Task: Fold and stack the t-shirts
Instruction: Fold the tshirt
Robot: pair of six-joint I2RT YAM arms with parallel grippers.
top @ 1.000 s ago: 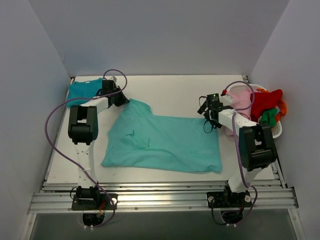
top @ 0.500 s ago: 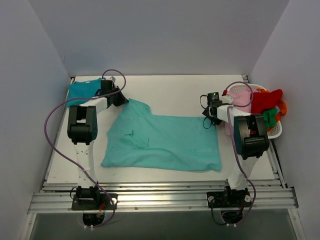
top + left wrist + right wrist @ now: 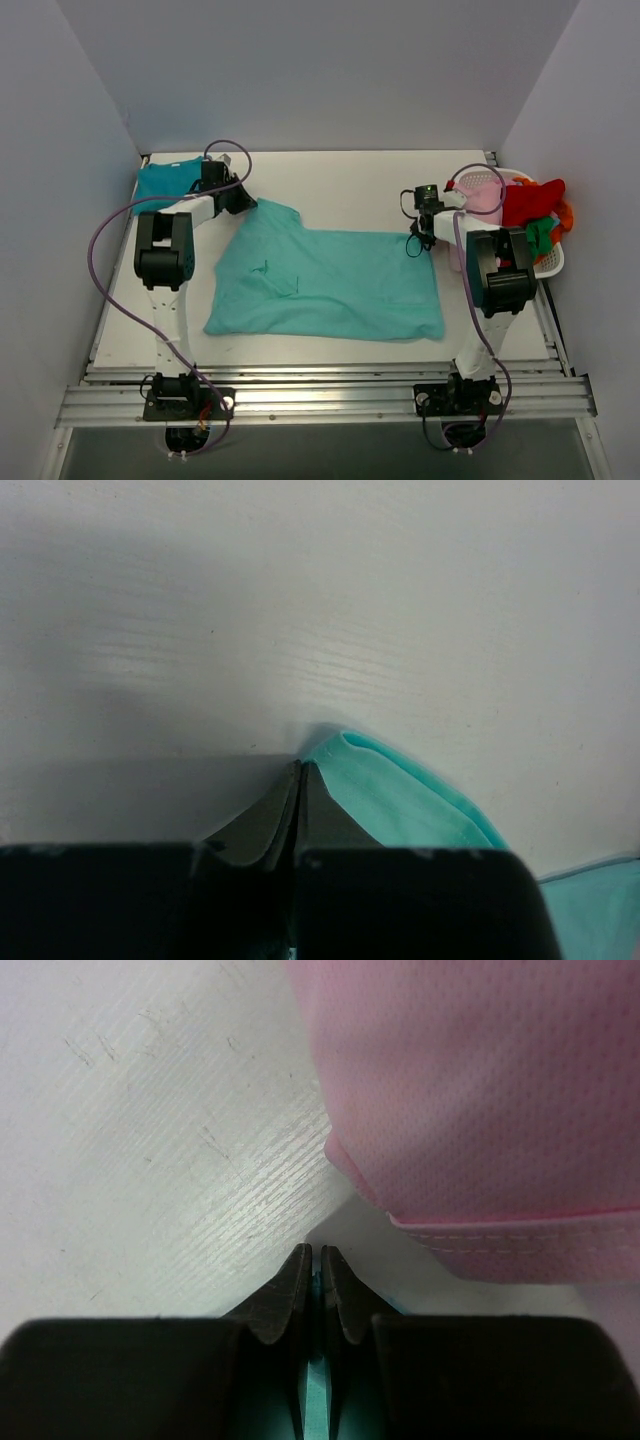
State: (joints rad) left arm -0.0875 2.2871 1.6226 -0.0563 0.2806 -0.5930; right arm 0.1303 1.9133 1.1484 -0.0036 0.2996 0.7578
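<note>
Across the middle of the white wood-grain table [image 3: 340,180] lies the light turquoise cotton t-shirt [image 3: 330,285]. It is spread nearly flat, with a few wrinkles in its left half and its far left corner drawn toward the back. At the table's far left corner sits the darker teal-blue t-shirt [image 3: 165,182], a compact pile partly hidden by the left arm. Off the right edge, a white plastic basket [image 3: 553,262] holds red, green and orange clothes. A pink mesh garment [image 3: 480,1090] hangs out of it onto the table, just beside the turquoise shirt's far right corner.

The left gripper [image 3: 300,770] has its jaws pressed together at the far left corner, where a ridge of cloth rises at the tips. The cloth looks pinched, though thinly. The right gripper [image 3: 316,1252] is likewise closed at the far right corner, with a sliver of turquoise showing between its fingers.

Both holds look shallow. If either lets go during the fold, that side would drop and the crease would run crooked. The pink hem lies close to the right tips and could be dragged along. If the two arms lift unevenly, the fabric could twist.
</note>
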